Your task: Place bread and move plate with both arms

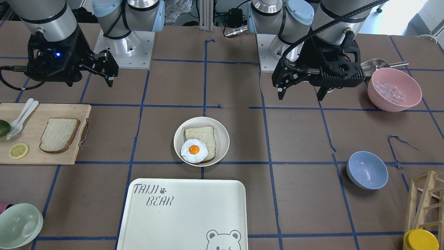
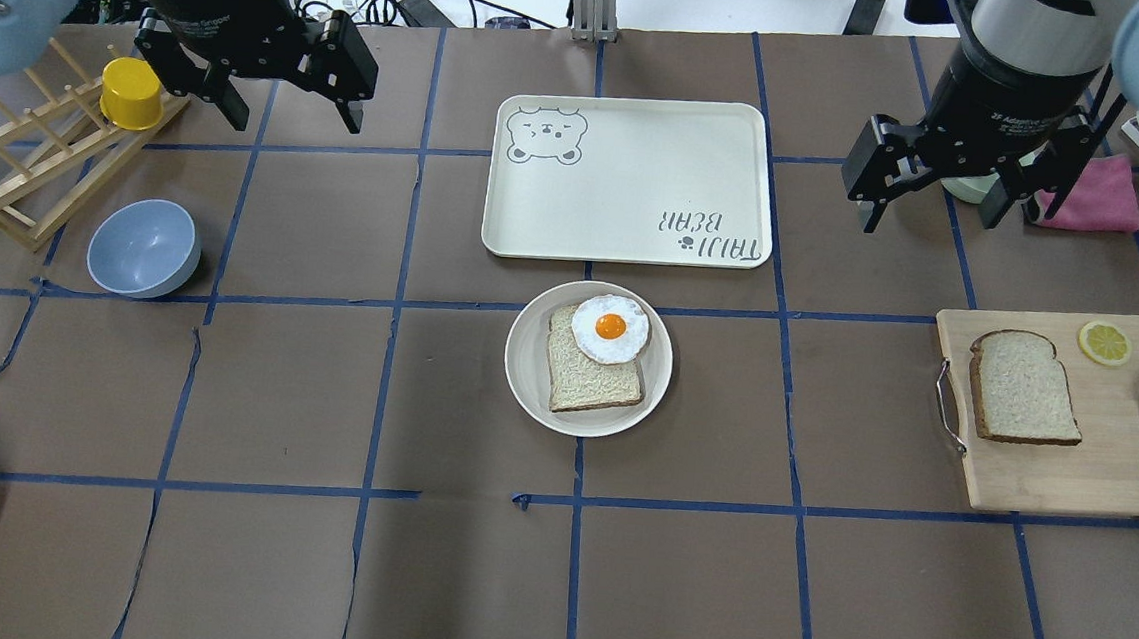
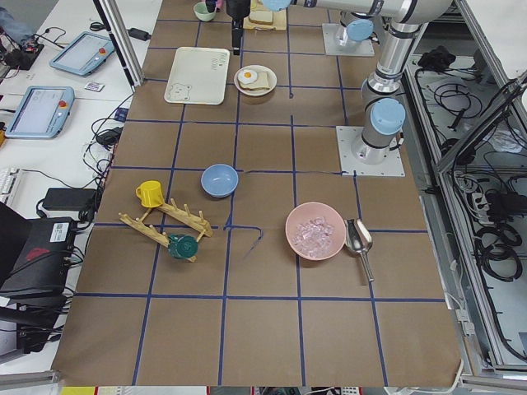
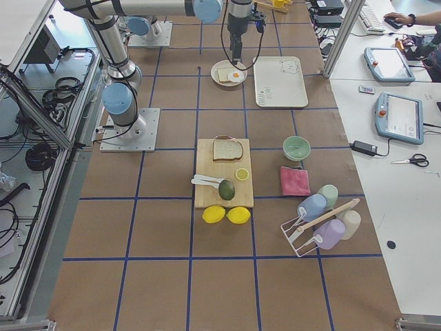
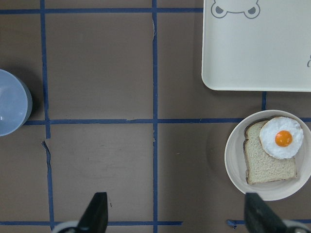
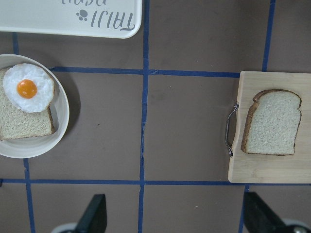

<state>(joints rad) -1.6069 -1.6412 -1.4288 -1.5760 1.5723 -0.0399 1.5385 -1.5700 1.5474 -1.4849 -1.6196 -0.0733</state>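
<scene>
fingers of the right gripper stand wide apart on nothing, and so do those of the left gripper. the plate, at the table's middle, holds a smaller bread slice topped by a fried egg. the pink bowl toward the left edge holds clear cubes. the bread lies flat on the cutting board near the right edge, well apart from both pairs of fingers. two slices, one plate, one tray, and three bowls counting the blue bowl and the mint-green bowl.
</scene>
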